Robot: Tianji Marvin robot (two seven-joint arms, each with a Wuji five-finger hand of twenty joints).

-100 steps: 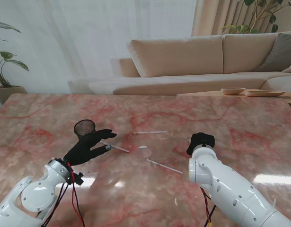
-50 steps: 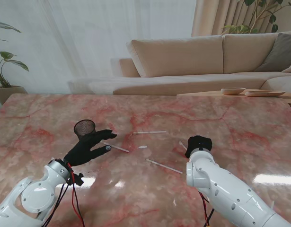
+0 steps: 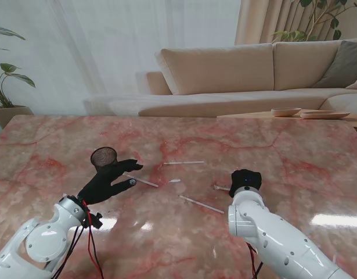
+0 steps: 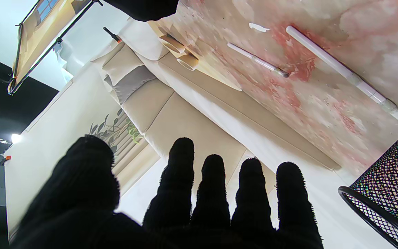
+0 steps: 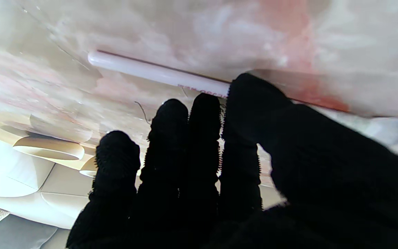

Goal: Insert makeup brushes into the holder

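Observation:
The black mesh holder [image 3: 103, 157] [image 4: 385, 193] stands upright at the left of the table. My left hand [image 3: 108, 177] [image 4: 199, 193] is open beside it, fingers spread, holding nothing. A white brush [image 3: 140, 181] [image 4: 344, 72] lies just past its fingertips. Two more brushes lie flat: one farther off [image 3: 184, 163] [image 4: 257, 60], one mid-table [image 3: 201, 204]. My right hand [image 3: 245, 180] [image 5: 199, 166] rests over another white brush [image 3: 220, 188] [image 5: 157, 73]. Its thumb [image 5: 254, 97] lies across the handle, the fingers are extended, and the brush stays on the table.
A small white scrap [image 3: 175, 181] [image 4: 258, 27] lies among the brushes. The table top is pink marble [image 3: 294, 151]. Beyond its far edge stand a beige sofa [image 3: 236, 70] and a low table with bowls [image 3: 309, 113].
My right hand has drawn a little nearer to me and to the left. The brush under it has turned, its end now showing left of the hand. The left hand has not moved.

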